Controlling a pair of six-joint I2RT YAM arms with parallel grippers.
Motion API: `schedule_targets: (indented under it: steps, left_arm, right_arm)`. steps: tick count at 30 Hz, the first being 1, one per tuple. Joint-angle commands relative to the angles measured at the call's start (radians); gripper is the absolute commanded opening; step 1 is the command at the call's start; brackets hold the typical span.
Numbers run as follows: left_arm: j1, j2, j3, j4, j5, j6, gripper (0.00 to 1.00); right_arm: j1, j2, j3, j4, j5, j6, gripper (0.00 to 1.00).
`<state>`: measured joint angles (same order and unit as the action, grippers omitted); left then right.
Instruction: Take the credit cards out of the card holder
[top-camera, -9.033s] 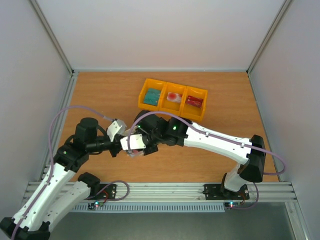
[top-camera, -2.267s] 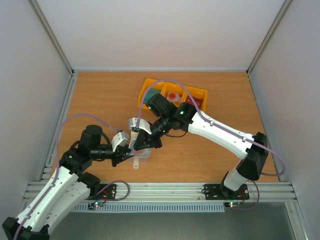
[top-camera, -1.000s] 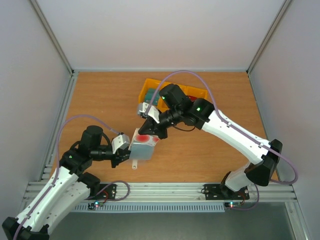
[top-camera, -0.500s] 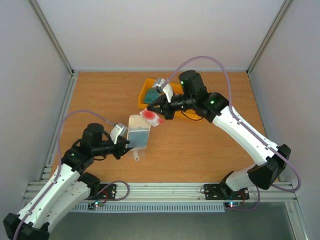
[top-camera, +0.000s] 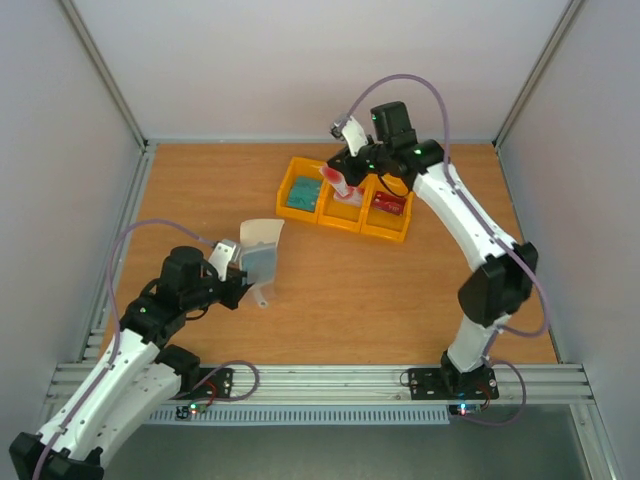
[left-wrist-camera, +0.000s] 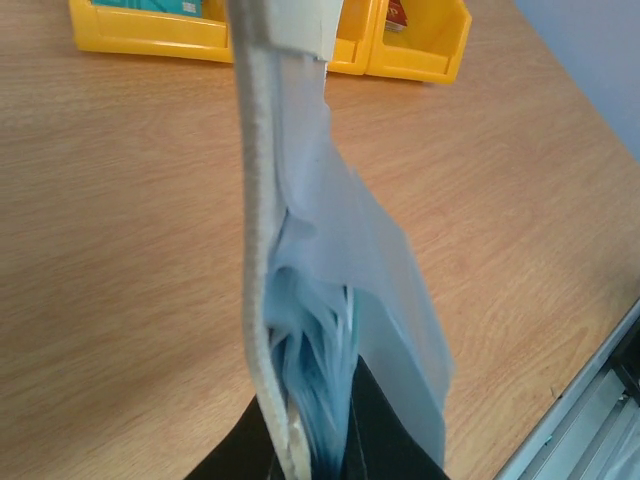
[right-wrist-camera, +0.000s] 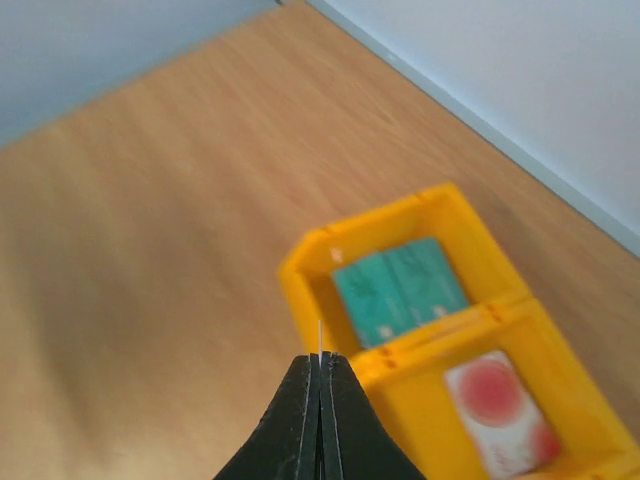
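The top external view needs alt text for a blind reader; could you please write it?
The right claw holds a red-and-white card above the yellow tray at the far side of the table. The left claw holds the open card holder up.

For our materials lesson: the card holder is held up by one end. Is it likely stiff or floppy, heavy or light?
Probably half-stiff: the card holder has a cream cover standing nearly straight, while its translucent sleeves fan loose and may flap. Likely light: the left gripper pinches only its lower end, yet it stands upright.
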<state>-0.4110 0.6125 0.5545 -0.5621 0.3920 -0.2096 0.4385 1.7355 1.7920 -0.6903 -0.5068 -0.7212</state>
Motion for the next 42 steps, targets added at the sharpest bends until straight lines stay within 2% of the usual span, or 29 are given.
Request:
schedule_targets:
  steps: [1,5,12,16,20,25,42]
  left_arm:
    - [0.017,-0.017,-0.002,0.033,-0.018,0.005,0.0]
    - [0.029,-0.015,-0.006,0.04,-0.004,0.005,0.0]
    - [0.044,-0.016,-0.008,0.041,-0.001,0.007,0.0]
    - [0.053,-0.01,-0.009,0.039,-0.001,0.01,0.0]
    - [0.059,0.0,-0.008,0.041,0.001,0.009,0.0]
    - [0.065,0.013,-0.008,0.037,-0.002,0.011,0.0]
    - [0.078,0.04,-0.013,0.042,-0.003,0.01,0.0]
  right_arm:
    - [0.0,0.122,0.093,-0.061,0.222,-0.219,0.01]
    - [-0.011,0.254,0.232,-0.156,0.236,-0.331,0.01]
    - [-0.099,0.466,0.517,-0.417,0.002,-0.454,0.01]
    - [-0.122,0.555,0.621,-0.523,-0.074,-0.509,0.01]
    - [-0.123,0.644,0.685,-0.558,-0.097,-0.553,0.01]
    - [-0.124,0.735,0.765,-0.572,-0.041,-0.588,0.01]
    - [-0.129,0.859,0.851,-0.53,0.018,-0.703,0.01]
